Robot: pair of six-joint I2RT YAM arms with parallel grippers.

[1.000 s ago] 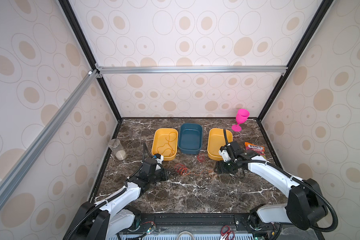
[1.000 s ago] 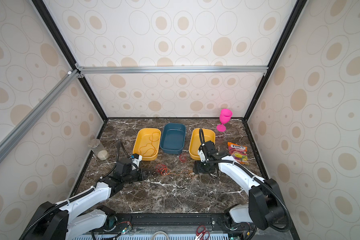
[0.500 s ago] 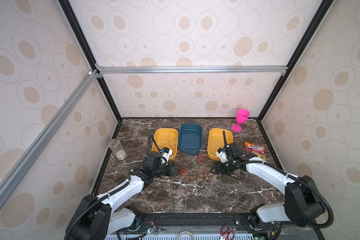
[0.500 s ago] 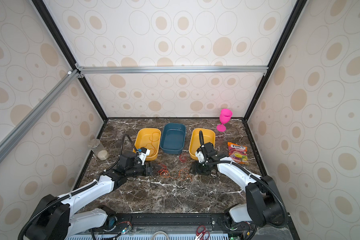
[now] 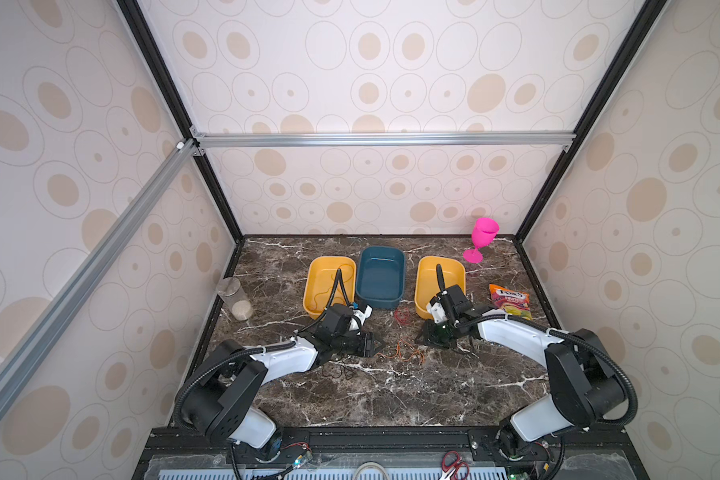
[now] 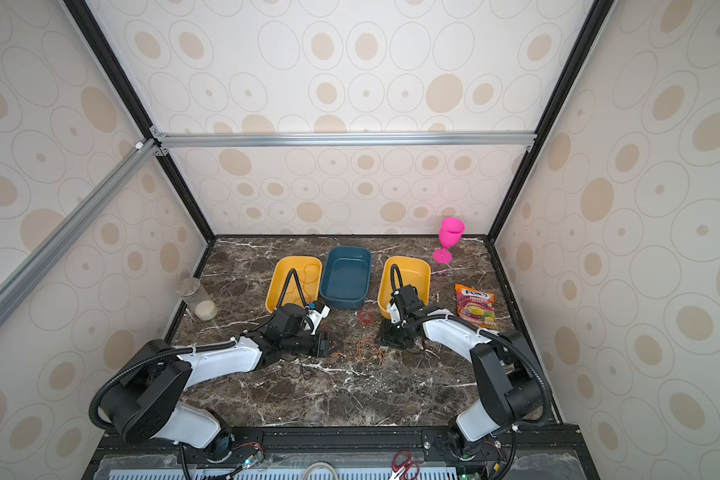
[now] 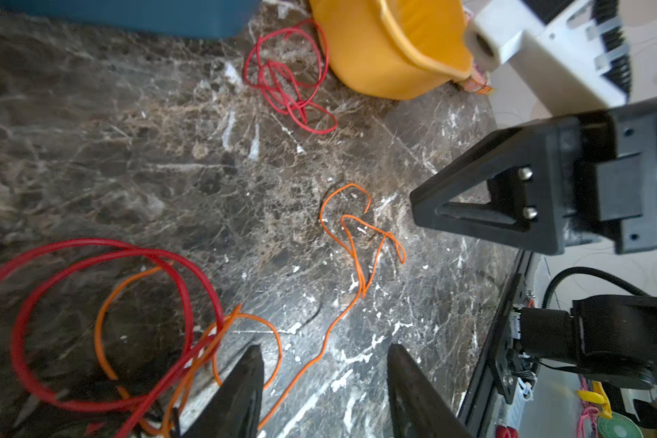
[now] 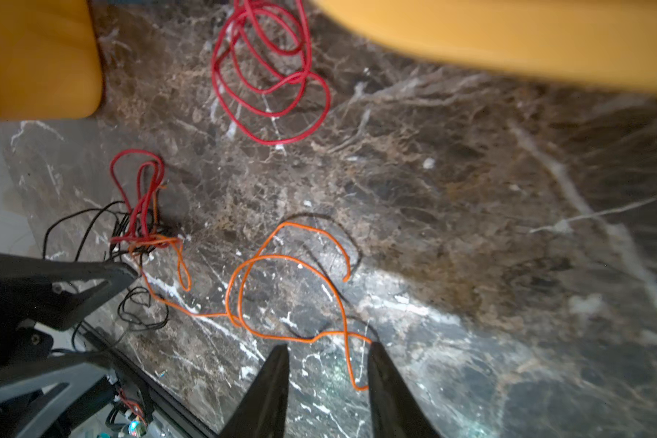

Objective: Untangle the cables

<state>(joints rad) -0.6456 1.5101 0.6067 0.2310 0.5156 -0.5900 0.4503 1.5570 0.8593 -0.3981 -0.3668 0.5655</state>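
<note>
Thin floppy cables (image 5: 406,354) in orange, red and black lay on the dark marbled surface (image 5: 391,395) between the two arms. A loose red coil (image 8: 266,76) sat apart, near the front of the right yellow plastic tray (image 5: 439,286). A knot of red, black and orange strands (image 8: 141,231) lay just beside the left tool (image 7: 325,347), which was released and grasped nothing. The right tool (image 8: 329,346) was also released, its fingers straddling the long orange wire (image 8: 312,341) without clamping it.

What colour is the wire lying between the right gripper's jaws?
The wire is orange, clearest in the right wrist view.
</note>
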